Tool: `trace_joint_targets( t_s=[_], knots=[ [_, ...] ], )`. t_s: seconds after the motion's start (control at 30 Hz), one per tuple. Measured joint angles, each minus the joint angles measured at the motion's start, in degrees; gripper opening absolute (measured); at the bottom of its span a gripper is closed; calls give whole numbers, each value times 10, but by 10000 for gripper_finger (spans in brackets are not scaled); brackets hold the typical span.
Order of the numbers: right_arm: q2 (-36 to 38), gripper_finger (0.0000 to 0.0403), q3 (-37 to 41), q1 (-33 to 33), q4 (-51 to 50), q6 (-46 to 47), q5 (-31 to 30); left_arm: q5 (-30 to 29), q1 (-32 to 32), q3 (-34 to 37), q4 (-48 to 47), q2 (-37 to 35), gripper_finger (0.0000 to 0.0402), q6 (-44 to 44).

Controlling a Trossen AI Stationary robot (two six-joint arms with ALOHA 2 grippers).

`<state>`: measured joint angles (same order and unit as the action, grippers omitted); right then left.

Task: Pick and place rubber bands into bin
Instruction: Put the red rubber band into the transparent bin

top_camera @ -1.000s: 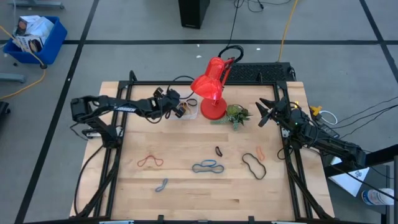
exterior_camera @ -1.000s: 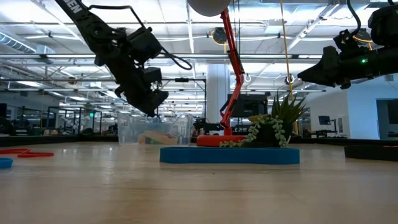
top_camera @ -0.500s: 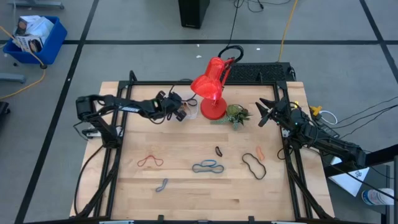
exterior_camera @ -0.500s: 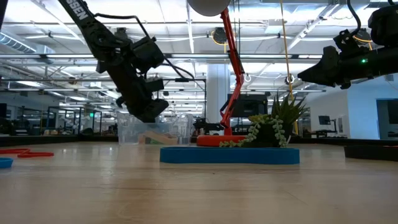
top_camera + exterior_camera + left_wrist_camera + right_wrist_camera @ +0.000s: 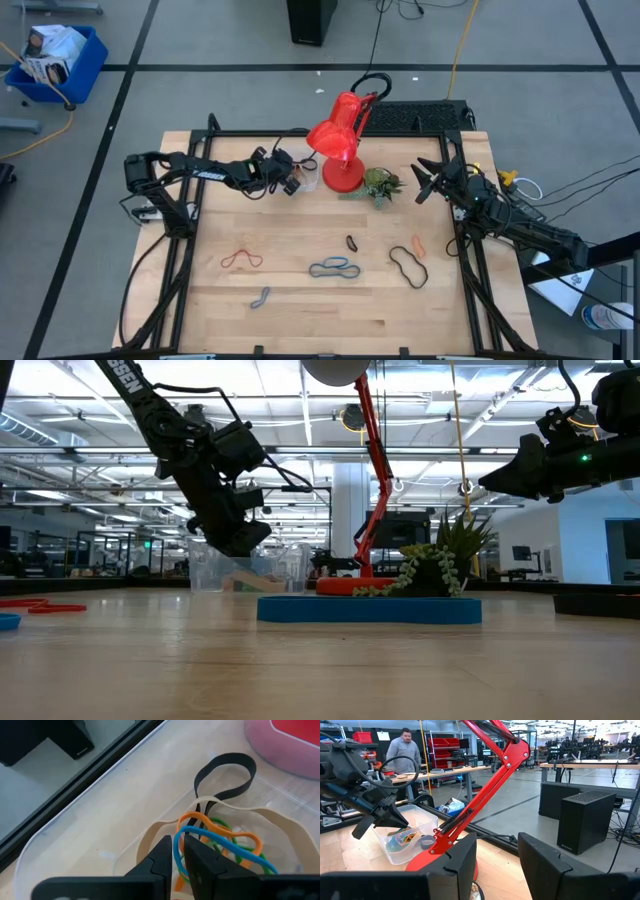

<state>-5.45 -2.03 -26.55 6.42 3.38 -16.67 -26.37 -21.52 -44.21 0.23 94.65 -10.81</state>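
Left gripper point(image 5: 178, 851) nearly closed, blue band point(image 5: 220, 845) released, bin point(image 5: 75, 827) directly beneath. Release begun once band hung inside walls. Right gripper point(image 5: 497, 865) idle, open, empty.

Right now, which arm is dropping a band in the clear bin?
Left. The left end effector is over the bin, releasing a blue rubber band; the right end effector waits open, past the plant.

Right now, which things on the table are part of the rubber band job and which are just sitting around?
Job:
- loose rubber bands on the table
- clear bin, bands already inside
- left gripper, over the bin, opening, blue band released

Just sitting around:
- red lamp
- small plant
- right gripper, open, waiting by the table's right edge
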Motion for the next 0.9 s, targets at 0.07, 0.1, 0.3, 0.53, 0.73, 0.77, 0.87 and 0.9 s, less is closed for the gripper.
trace_joint_targets(
  t_s=[0.07, 0.1, 0.3, 0.53, 0.73, 0.77, 0.87, 0.9],
  knots=[
    [0, 141, 0, 0, 0, 0, 0, 0, 0, 0, 0, 0, 58, 0],
    [0, 141, 0, 0, 0, 0, 0, 0, 0, 0, 0, 0, 58, 1],
    [0, 141, 0, 0, 0, 0, 0, 9, 0, 0, 0, 0, 65, 6],
    [0, 141, 0, 0, 0, 0, 0, 9, 2, 0, 0, -1, 131, 36],
    [0, 141, 0, 0, 0, 0, 0, 9, 19, -2, -2, -47, 169, 112],
    [0, 141, 0, 0, 0, 0, 0, 9, 23, -2, -1, -60, 172, 112],
    [0, 141, 0, 0, 0, -2, 0, 9, 35, -3, -9, -110, 174, 97],
    [0, 141, 0, 0, 0, -2, 0, 10, 40, -3, -16, -128, 173, 89]
  ],
)
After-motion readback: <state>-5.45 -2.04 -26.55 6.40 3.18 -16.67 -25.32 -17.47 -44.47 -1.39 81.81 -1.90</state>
